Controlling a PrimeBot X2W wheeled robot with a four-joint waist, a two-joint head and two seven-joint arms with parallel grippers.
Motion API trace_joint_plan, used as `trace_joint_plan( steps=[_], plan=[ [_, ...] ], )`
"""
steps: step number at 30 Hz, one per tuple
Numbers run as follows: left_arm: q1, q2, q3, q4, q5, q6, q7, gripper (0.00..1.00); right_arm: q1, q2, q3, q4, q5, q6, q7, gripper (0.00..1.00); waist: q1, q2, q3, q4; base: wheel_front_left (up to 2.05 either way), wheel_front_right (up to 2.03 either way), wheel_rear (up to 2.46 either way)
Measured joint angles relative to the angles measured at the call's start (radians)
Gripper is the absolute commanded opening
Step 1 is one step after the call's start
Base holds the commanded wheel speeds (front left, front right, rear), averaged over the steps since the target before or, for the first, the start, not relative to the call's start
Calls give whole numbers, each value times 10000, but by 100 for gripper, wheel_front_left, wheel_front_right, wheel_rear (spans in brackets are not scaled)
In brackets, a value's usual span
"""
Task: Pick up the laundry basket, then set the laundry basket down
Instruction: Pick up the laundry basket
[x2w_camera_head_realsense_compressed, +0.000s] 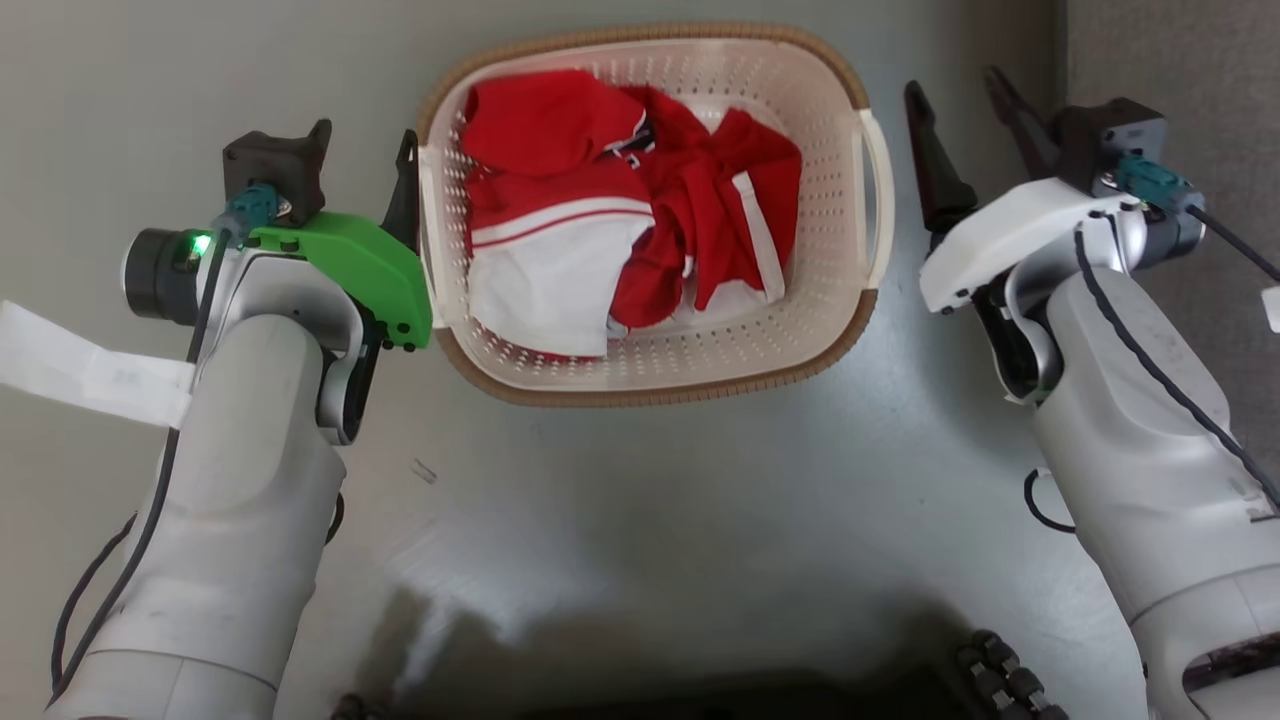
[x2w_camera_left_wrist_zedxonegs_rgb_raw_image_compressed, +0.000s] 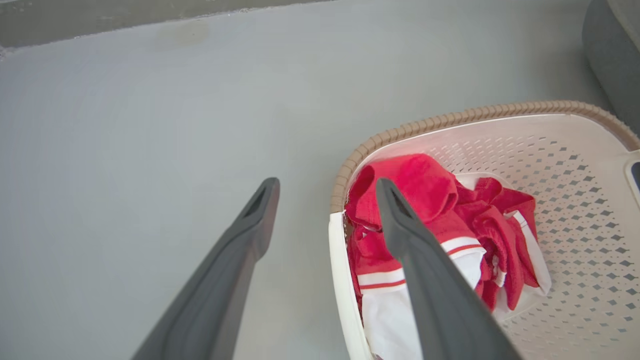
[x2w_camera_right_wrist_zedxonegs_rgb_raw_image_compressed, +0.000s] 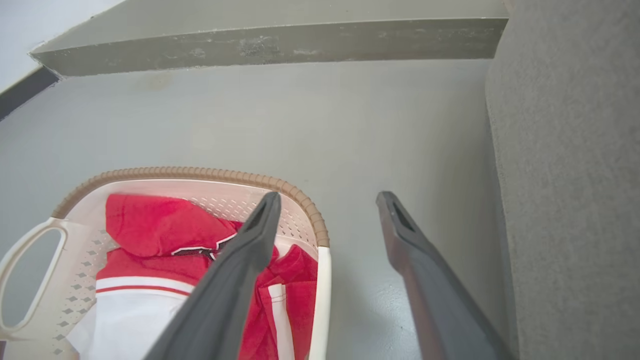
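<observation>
laundry basket (x2w_camera_head_realsense_compressed: 650, 393) on grey floor (x2w_camera_head_realsense_compressed: 700, 520), centre, between both arms | inside: red-and-white clothes (x2w_camera_head_realsense_compressed: 600, 220) | left claw (x2w_camera_left_wrist_zedxonegs_rgb_raw_image_compressed: 326, 185) fingers apart, at basket's left rim, clamped on nothing, contact unclear | right claw (x2w_camera_head_realsense_compressed: 952, 85) fingers apart, just right of right handle (x2w_camera_head_realsense_compressed: 880, 190), empty

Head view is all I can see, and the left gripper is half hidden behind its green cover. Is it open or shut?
Observer: Open. The left wrist view shows the left gripper with both fingers spread apart, gripping nothing.
Operator: What lies past the laundry basket?
Observer: The right wrist view shows a grey ledge running across the floor beyond the laundry basket, with bare floor between them.
</observation>
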Motion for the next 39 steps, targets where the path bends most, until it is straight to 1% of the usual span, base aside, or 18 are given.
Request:
trace_joint_plan(
  steps=[4,9,11,14,27,30,31,32,33,34,35,39],
  plan=[
    [-132,-35,-33,460,-46,-92,-2,100,-236,92,109,376,-71,90,-12,100,0,0,335,-54,0,0,0],
    [-400,-81,-96,1022,-50,-359,-88,100,-447,196,222,844,-71,100,-15,100,0,0,710,-120,0,0,0],
    [-474,-88,-125,1223,-54,-433,-130,100,-460,230,334,1032,-73,188,-17,100,0,0,827,-143,0,0,0],
    [-587,-98,-150,1528,-63,-518,-178,100,-549,272,476,1287,-111,201,-29,100,0,0,978,-172,0,0,0],
    [-1337,-180,-150,2778,-424,-784,-171,100,-1064,416,731,2173,-115,305,-104,100,0,0,1501,-191,0,0,0],
    [-1564,-224,-136,3016,-476,-792,-148,100,-1231,416,755,2366,-111,393,-104,100,0,0,1607,-166,0,0,0],
    [-1625,-230,-138,3066,-476,-794,-107,95,-1284,418,777,2406,-111,405,-104,100,-1,0,1640,-158,0,0,0],
    [-1689,-236,-140,3150,-489,-821,-82,44,-1335,422,813,2483,-109,445,-105,93,-1,-1,1667,-151,0,0,0],
    [-1736,-245,-150,3273,-546,-886,-23,44,-1374,431,844,2571,-82,470,-104,93,0,0,1681,-144,0,0,0],
    [-1761,-261,-174,3336,-596,-924,35,0,-1396,441,859,2625,-52,531,-105,27,-1,0,1688,-142,0,0,0],
    [-1778,-305,-190,3375,-642,-947,38,0,-1423,453,872,2690,-46,537,-105,0,-1,0,1692,-142,0,0,0],
    [-1988,-470,-224,3643,-849,-1014,88,0,-1481,575,957,2922,63,619,-105,0,-1,0,1709,-141,0,0,0]
  ],
)
